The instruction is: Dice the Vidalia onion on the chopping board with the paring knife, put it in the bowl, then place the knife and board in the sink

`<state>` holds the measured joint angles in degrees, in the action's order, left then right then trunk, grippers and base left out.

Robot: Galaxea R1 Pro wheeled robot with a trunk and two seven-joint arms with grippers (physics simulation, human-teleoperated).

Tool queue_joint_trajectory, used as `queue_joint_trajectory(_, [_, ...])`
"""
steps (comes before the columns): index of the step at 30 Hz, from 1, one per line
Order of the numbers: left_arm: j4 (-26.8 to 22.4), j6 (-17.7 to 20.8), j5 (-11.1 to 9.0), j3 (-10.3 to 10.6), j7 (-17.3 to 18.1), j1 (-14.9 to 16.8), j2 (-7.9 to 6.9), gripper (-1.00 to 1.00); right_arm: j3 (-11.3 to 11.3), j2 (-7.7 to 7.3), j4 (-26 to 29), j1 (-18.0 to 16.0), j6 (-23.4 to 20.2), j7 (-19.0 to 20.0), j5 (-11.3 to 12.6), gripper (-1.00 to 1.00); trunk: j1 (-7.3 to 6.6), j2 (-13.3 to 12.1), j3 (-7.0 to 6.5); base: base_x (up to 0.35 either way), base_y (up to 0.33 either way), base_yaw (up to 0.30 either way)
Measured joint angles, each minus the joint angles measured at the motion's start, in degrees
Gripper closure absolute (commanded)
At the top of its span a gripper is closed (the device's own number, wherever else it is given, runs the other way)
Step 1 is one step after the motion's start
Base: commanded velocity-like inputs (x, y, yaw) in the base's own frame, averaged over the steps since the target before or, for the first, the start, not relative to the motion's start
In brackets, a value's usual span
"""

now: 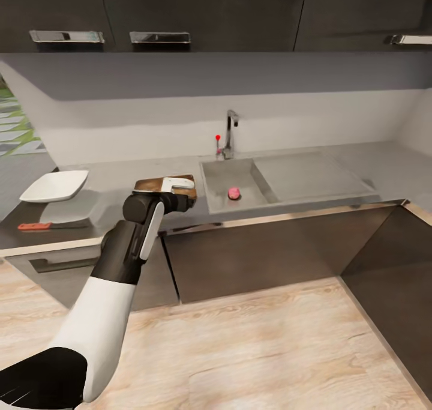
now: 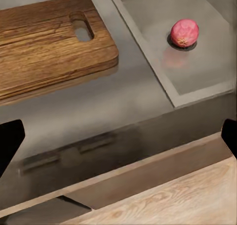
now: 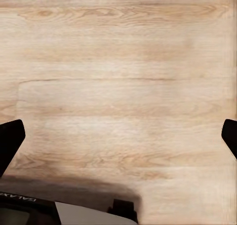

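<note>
- Head view: the left arm reaches over the front edge of the desk [image 1: 108,182], and its gripper [image 1: 180,192] is in front of the chopping board [image 1: 157,183], just beside the sink [image 1: 240,173]. The onion [image 1: 234,192] lies in the sink basin. The bowl [image 1: 55,185] sits at the desk's left end, and the paring knife [image 1: 42,225] lies in front of it, near the desk edge.
- Left wrist view: the jaws are spread wide with nothing between them — the board [image 2: 44,42] and the onion [image 2: 184,33] lie beyond, well apart.
- Right wrist view: the jaws are wide open and empty — they face the wooden floor [image 3: 123,76].
</note>
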<state>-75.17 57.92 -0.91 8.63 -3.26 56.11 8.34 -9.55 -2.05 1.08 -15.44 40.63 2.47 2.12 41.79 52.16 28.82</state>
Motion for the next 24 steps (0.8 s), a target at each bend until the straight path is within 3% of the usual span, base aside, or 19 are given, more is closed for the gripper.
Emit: queue_joint_trajectory(24, [3.3,-0.3,0.2,0.0,-0.2,-0.1,-0.02,-1.0,0.0,0.48,0.0,0.0,0.0,-0.1,0.0,-1.0,0.0,0.0,0.0,0.19,-0.267,0.0])
